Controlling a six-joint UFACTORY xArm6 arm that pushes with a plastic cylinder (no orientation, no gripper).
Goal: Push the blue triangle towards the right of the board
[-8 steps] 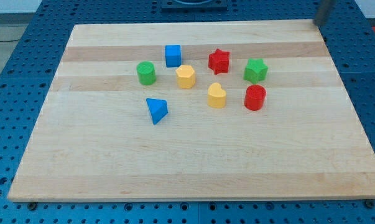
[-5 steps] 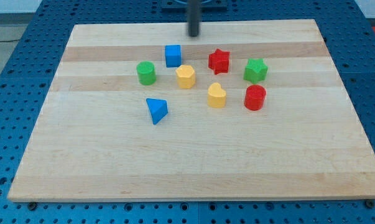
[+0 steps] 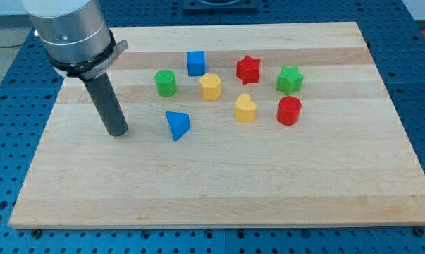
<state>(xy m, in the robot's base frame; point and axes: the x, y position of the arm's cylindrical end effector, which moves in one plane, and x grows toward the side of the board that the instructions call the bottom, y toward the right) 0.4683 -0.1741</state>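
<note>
One light, rigid blue triangle (image 3: 177, 125) is awaiting you; no claw, my tip (image 3: 118, 132) sitting left, push its left face.

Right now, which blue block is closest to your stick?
The blue triangle. It sits just to the view's right of my tip, apart from it, while the blue cube lies farther up the board.

My tip (image 3: 118, 132) stands on the wooden board (image 3: 219, 190), near the blue triangle's (image 3: 177, 125) left, apart.
</note>
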